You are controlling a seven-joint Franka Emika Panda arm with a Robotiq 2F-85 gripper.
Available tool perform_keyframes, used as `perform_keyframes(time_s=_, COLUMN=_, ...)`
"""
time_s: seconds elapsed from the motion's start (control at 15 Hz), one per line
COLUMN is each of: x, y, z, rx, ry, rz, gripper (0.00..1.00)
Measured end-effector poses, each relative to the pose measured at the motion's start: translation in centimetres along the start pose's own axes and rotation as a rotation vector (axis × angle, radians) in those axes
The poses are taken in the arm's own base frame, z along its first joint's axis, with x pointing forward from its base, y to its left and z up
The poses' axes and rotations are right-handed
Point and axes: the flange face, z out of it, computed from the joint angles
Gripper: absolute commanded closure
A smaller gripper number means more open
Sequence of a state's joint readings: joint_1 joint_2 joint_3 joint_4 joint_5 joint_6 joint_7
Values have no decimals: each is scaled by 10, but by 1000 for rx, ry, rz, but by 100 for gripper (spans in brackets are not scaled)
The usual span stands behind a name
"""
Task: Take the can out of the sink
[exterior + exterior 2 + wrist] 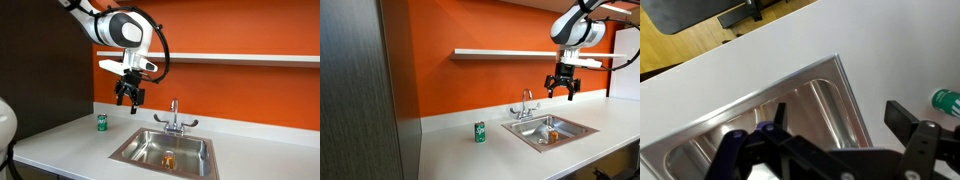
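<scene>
White bench: the can sits in the sink; my hand hangs well above, spread wide, empty. I judge the whole pick undone.

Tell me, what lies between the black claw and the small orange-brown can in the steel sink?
Only open air in both exterior views, between the black gripper and the orange-brown can in the steel sink.
</scene>
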State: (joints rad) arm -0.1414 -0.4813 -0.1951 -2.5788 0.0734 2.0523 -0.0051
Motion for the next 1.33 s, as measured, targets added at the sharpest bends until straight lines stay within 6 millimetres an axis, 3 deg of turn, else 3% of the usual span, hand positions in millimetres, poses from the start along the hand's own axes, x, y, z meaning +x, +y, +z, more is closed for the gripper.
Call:
perform_keyframes(time_s=0.33, x=22, y=26, z=29, rx=-28, ry=7, rz=-46, gripper=0)
perform_keyframes(time_s=0.87, x=71, y=42, z=85, rx=-86, ry=-13, rz=-70, gripper=0)
perform_keyframes(time_s=1.33, x=113, y=58, z=117, rx=-121, ry=-38, rz=-62, gripper=0)
